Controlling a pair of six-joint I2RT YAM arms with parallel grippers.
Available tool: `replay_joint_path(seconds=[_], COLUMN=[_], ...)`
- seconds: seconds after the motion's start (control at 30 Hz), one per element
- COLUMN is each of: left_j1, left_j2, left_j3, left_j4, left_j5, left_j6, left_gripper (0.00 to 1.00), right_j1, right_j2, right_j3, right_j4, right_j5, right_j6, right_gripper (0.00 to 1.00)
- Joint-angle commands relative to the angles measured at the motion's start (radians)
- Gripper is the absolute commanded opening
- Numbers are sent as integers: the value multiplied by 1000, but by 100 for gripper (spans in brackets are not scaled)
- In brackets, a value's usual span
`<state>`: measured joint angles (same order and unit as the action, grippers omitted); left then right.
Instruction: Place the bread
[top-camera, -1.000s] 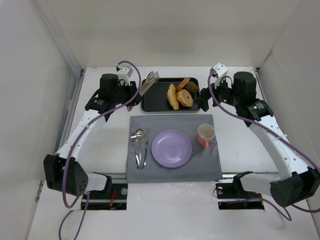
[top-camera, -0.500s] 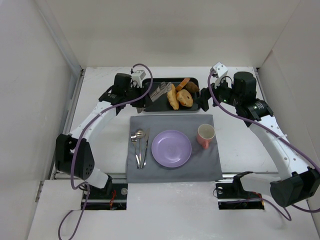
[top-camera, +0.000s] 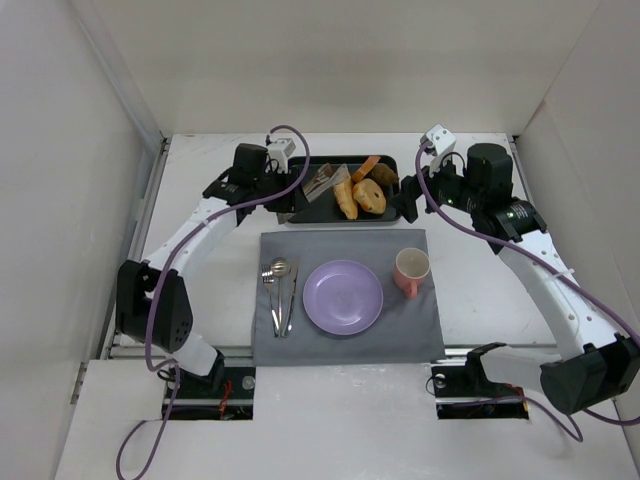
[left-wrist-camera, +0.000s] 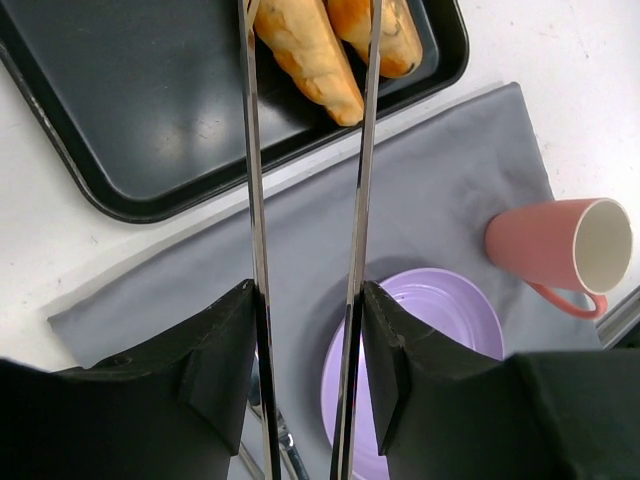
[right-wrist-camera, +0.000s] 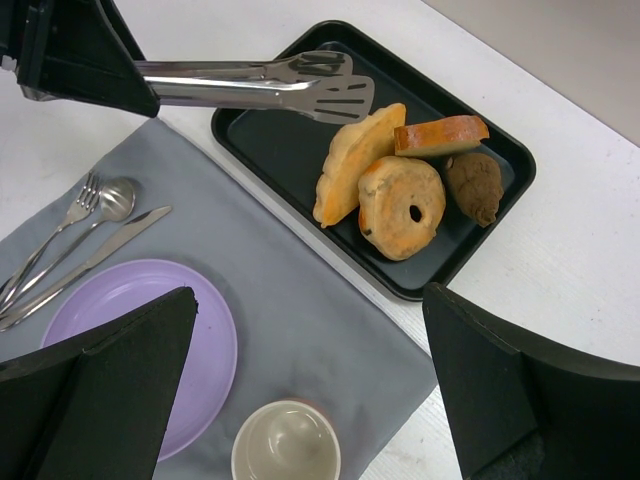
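Observation:
The bread (top-camera: 345, 197) is an elongated golden piece lying in the black tray (top-camera: 303, 206). It also shows in the left wrist view (left-wrist-camera: 305, 55) and the right wrist view (right-wrist-camera: 352, 165). My left gripper (top-camera: 286, 187) (left-wrist-camera: 305, 292) is shut on metal tongs (top-camera: 322, 180) (left-wrist-camera: 256, 200). The tongs' arms are spread, and their tips (right-wrist-camera: 335, 88) hover over the tray just left of the bread's far end, not touching it. My right gripper (top-camera: 410, 200) (right-wrist-camera: 310, 292) is open and empty above the tray's right end. The purple plate (top-camera: 343, 296) lies on the grey mat.
A ring-shaped bagel (right-wrist-camera: 403, 207), a brown chunk (right-wrist-camera: 472, 185) and an orange slice (right-wrist-camera: 440, 135) share the tray. A pink cup (top-camera: 411, 270) stands right of the plate, and cutlery (top-camera: 280, 290) lies left of it. White walls enclose the table.
My left arm has swung right, carrying the tongs from the tray's left edge to over the tray beside the bread. The right arm has not moved.

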<state>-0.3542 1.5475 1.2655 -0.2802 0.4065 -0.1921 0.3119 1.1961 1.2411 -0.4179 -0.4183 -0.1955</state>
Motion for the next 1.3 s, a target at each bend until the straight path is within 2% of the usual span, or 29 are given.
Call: replay_joint_path(seconds=[0.0,0.33,0.77,1.27], left_j1=[-8,-26,-26,-35], left_j2=[-1,43,91,109], left_j3=[61,81,90,90], left_j4=[10,-8,-8,-8], left_j5=[-17,-67,-67,-9], left_j6=[8,17,26,36], left_gripper=[40,40,40,40], right_j1=[0,0,0,0], right_j2=[-18,-18,-18,-18], right_j3=[11,11,11,11], right_j4=[42,42,42,42], right_j5=[3,3,3,12], right_j6=[-13,-13,-13,-13], right_gripper=[100,100,100,100])
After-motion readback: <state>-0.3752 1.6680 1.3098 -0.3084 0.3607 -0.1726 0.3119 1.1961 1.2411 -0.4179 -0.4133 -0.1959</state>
